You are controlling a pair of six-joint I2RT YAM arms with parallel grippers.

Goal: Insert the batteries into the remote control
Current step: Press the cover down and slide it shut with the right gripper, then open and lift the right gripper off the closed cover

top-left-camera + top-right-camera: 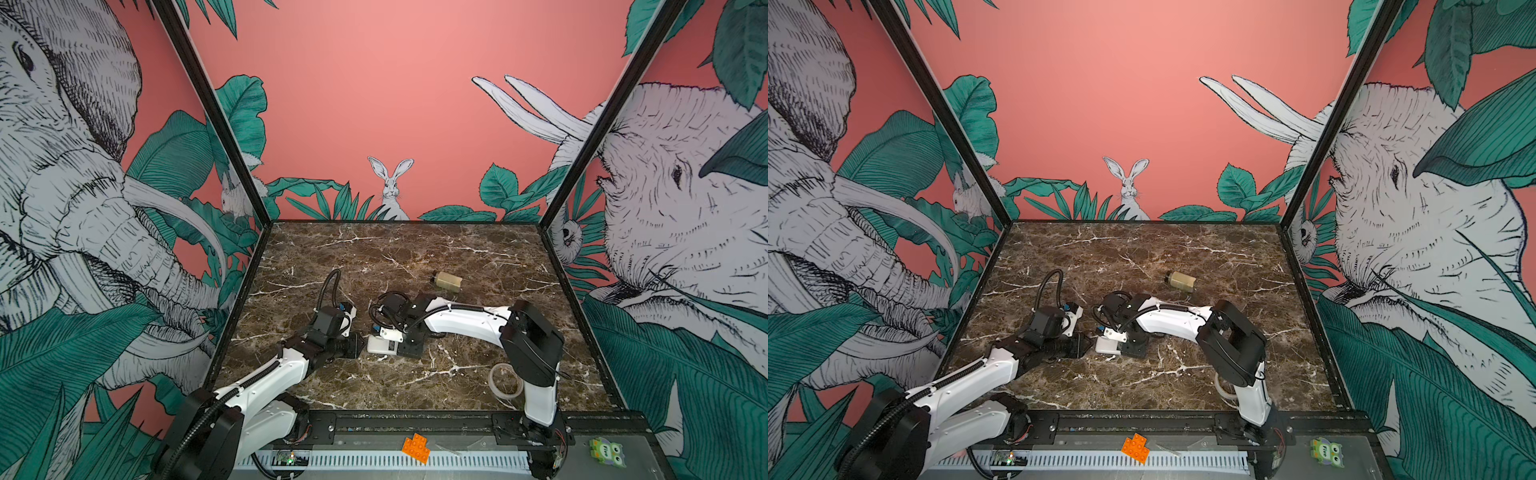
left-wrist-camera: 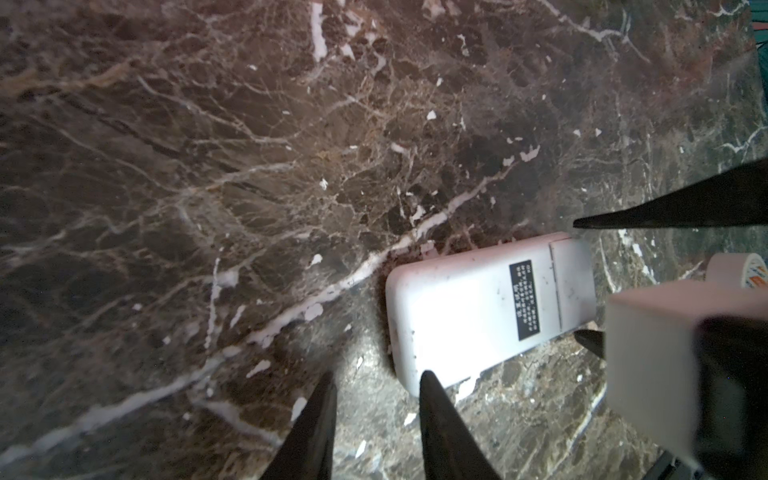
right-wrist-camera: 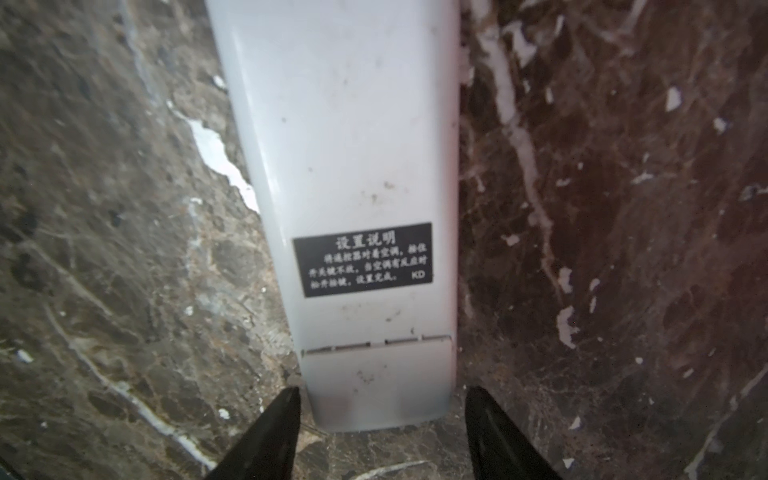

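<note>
Nearest: we see an orange toy brick point(image 1: 415, 448), well apart from all the fingers.
Left gripper point(image 2: 376, 374): fingers parted, nothing between them; one tip at a corner of the remote control point(image 2: 478, 316), contact unclear to us.
Right gripper point(image 3: 380, 392): fingers spread, flanking the remote control's cover end, not touching.
Remote control: label-side up on the marble table point(image 2: 208, 166), one end between our right fingers.
Farthest: beige block point(image 1: 449, 281), well beyond the fingers.
</note>
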